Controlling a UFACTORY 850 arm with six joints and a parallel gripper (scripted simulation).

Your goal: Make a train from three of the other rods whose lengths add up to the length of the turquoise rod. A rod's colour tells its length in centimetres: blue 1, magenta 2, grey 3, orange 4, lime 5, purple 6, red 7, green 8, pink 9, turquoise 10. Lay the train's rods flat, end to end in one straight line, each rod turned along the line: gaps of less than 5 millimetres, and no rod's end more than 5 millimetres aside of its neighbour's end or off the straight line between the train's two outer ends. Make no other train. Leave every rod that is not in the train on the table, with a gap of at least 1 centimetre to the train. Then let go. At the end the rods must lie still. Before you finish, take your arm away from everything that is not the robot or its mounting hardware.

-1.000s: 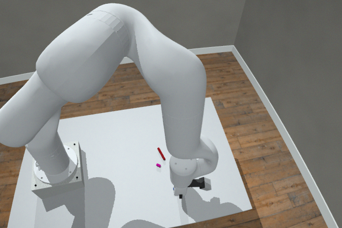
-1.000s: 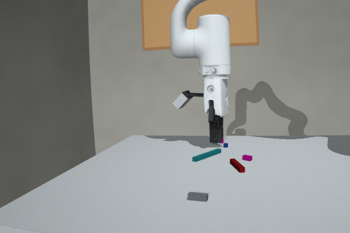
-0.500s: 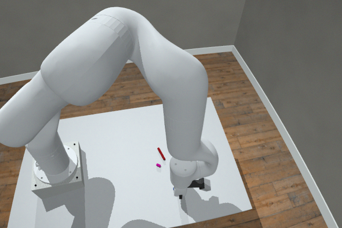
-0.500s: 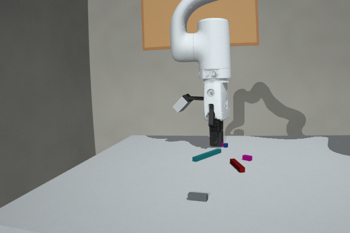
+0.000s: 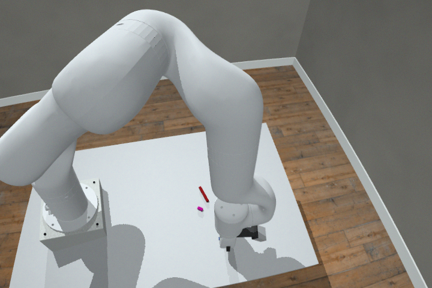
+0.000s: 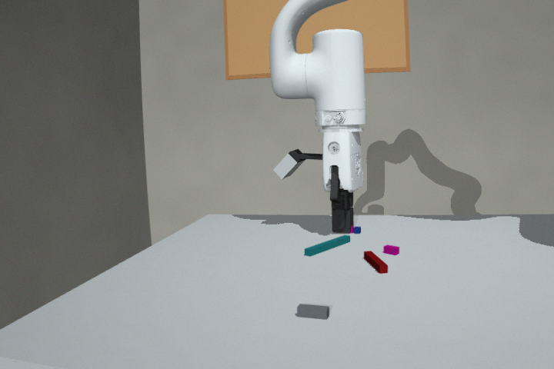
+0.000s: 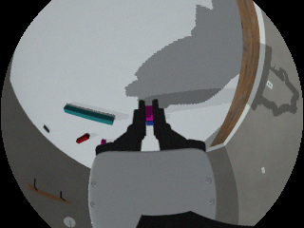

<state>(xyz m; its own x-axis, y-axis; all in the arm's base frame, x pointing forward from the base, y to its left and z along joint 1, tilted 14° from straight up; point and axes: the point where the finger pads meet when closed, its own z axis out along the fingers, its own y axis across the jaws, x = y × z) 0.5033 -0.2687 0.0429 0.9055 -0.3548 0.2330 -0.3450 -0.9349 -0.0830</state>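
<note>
At the tabletop's (image 6: 164, 278) far side, a magenta rod (image 7: 150, 113) is pinched in the jaws of the gripper (image 6: 342, 226), low over the surface, with the blue rod (image 6: 356, 229) just beside it. Nearby lie the turquoise rod (image 6: 327, 245), the red rod (image 6: 375, 261), a second magenta rod (image 6: 391, 249) and, well apart, the grey rod (image 6: 313, 310). Blue, magenta and red would sum to ten. If the held rod is set down skewed or too close, the blue rod could be nudged out of line. The turquoise rod's near end may also be left within the forbidden gap to the train.
</note>
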